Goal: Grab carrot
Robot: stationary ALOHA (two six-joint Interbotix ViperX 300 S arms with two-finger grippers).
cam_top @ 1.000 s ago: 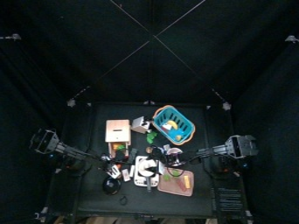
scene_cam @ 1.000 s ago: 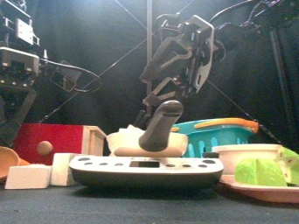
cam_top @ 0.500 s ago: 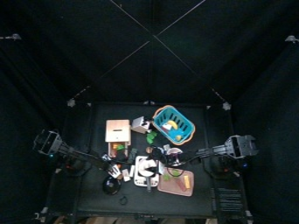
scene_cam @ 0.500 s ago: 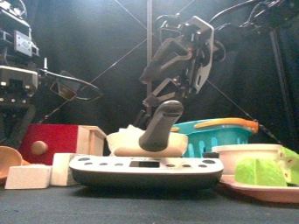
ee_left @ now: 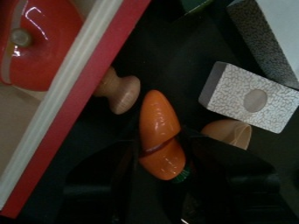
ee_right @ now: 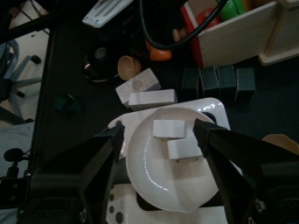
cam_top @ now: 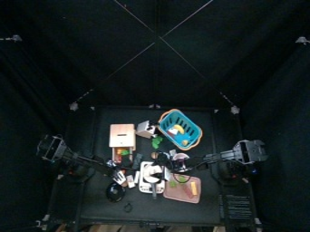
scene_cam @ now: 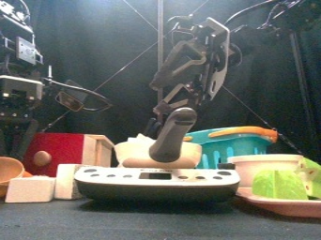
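The carrot [ee_left: 162,133] is a small orange piece with a dark ring and a green tip. It lies on the black table in the left wrist view, close to the camera, between a red box [ee_left: 73,105] and a white speckled block [ee_left: 247,98]. My left gripper [cam_top: 107,167] is low at the table's left, over the carrot. My right gripper [ee_right: 163,137] is open over a white bowl [ee_right: 158,184] holding white blocks. In the front view it [scene_cam: 174,137] hangs at the middle. The carrot is hidden in the front view.
A wooden peg [ee_left: 119,91] touches the red box beside the carrot. A blue basket [scene_cam: 236,146] stands behind at the right, a grey scale [scene_cam: 157,183] in front, green pieces on a plate [scene_cam: 286,184] at the right, and a tan box [cam_top: 121,135] at the back left.
My left arm has come lower in the front view. The right arm has not moved.
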